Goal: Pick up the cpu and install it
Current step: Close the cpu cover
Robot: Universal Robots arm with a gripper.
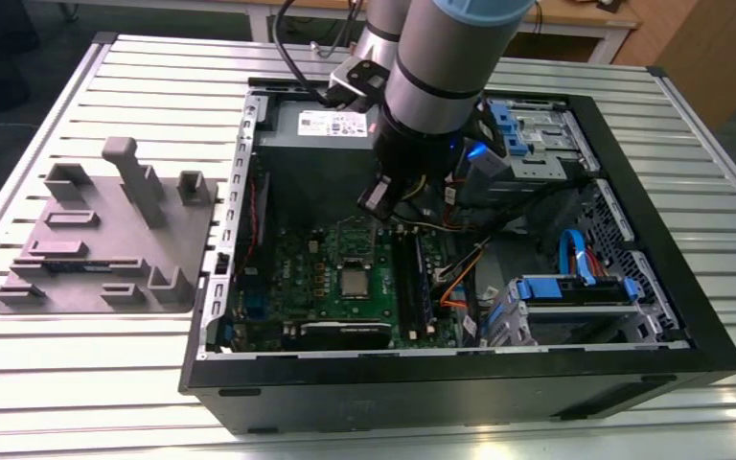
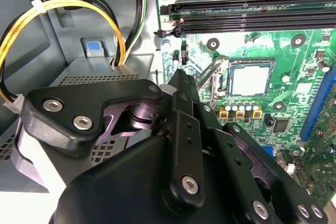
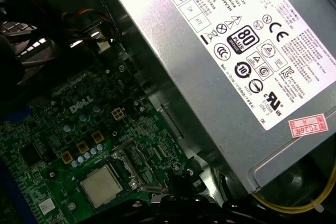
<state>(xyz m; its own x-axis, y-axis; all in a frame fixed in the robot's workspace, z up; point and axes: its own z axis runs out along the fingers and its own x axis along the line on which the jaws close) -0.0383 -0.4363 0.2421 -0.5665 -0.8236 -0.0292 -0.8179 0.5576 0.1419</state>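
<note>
The cpu (image 1: pixel 353 281) lies flat in its socket on the green motherboard (image 1: pixel 304 287), its silver top facing up. It shows in both wrist views, cpu (image 2: pixel 251 80) and cpu (image 3: pixel 101 184). A thin metal socket lever (image 2: pixel 209 73) stands beside it. My gripper (image 1: pixel 381 203) hangs inside the open computer case, above the board and a little to the far side of the socket. In the second wrist view my gripper (image 2: pixel 181 77) has its black fingers brought together to a point, with nothing between them. It does not touch the cpu.
A grey power-supply box (image 3: pixel 236 51) with a white label sits close beside the arm. Memory slots (image 2: pixel 252 19) and yellow-black cables (image 2: pixel 63 14) run nearby. Blue drive brackets (image 1: pixel 573 287) fill the case's right side in the exterior view. A grey moulded tray (image 1: pixel 106 240) lies on the table.
</note>
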